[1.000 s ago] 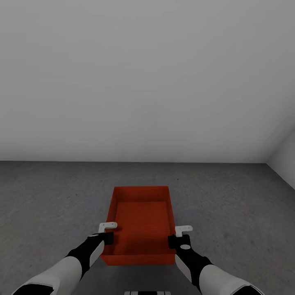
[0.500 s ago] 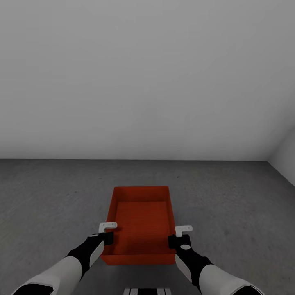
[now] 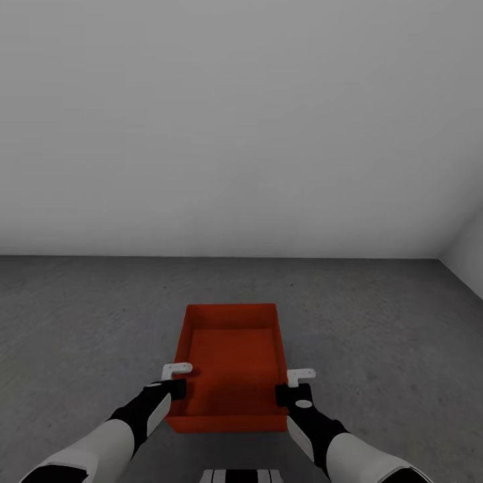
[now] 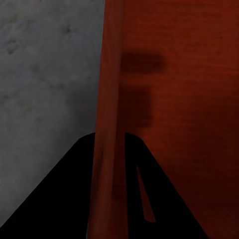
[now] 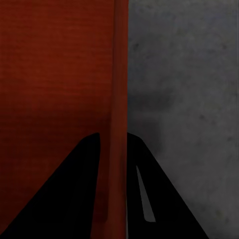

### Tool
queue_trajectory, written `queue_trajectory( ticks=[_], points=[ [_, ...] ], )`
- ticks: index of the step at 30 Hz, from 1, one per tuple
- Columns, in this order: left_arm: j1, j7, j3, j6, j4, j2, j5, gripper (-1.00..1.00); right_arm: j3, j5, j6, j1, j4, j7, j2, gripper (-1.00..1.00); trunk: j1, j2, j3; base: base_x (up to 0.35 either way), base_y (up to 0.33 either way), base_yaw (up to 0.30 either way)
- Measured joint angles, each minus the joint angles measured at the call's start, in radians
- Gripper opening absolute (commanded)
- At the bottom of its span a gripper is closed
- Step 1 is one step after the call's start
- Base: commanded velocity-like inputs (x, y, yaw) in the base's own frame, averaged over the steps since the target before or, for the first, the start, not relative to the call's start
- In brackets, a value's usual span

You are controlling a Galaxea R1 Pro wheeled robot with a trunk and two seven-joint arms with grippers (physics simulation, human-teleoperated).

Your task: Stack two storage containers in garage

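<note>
I hold one thin-walled red-orange storage container (image 3: 231, 365), rectangular and empty, over rough mottled grey floor (image 3: 376, 322). Left gripper (image 3: 176, 382) pinches its left wall, right gripper (image 3: 290, 389) its right wall.

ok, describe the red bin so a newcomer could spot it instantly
Start at the light grey wall, then drop to the dark mottled concrete floor in front of it. The storage container sits centred, between the left pincer and right pincer, each gripping a side wall. It's the one red-orange, open-top thing there.
</note>
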Motion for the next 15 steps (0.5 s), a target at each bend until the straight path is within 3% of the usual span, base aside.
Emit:
queue_trajectory(
  ticks=[12, 13, 14, 15],
  points=[
    [0.000, 0.001, -0.001, 0.001, -0.002, -0.001, 0.000, -1.00, 0.000, -0.001, 0.000, 0.000, -0.001, 0.001, -0.001, -1.00, 0.000, 0.000, 0.000, 0.000, 0.000, 0.000],
    [0.000, 0.001, -0.001, 0.001, -0.001, -0.001, 0.000, 1.00, 0.000, -0.001, 0.000, 0.000, 0.000, 0.002, -0.001, -1.00, 0.000, 0.000, 0.000, 0.000, 0.000, 0.000],
    [-0.001, 0.006, 0.039, -0.055, -0.004, -0.005, -0.008, 1.00, -0.032, -0.016, -0.002, 0.001, 0.008, 0.011, 0.000, -1.00, 0.000, 0.000, 0.000, 0.000, 0.000, 0.000],
    [-0.001, 0.018, 0.041, -0.054, -0.001, 0.003, -0.010, 1.00, -0.033, -0.013, -0.001, 0.001, 0.008, 0.012, -0.002, 1.00, 0.000, 0.000, 0.000, 0.000, 0.000, 0.000]
  ],
)
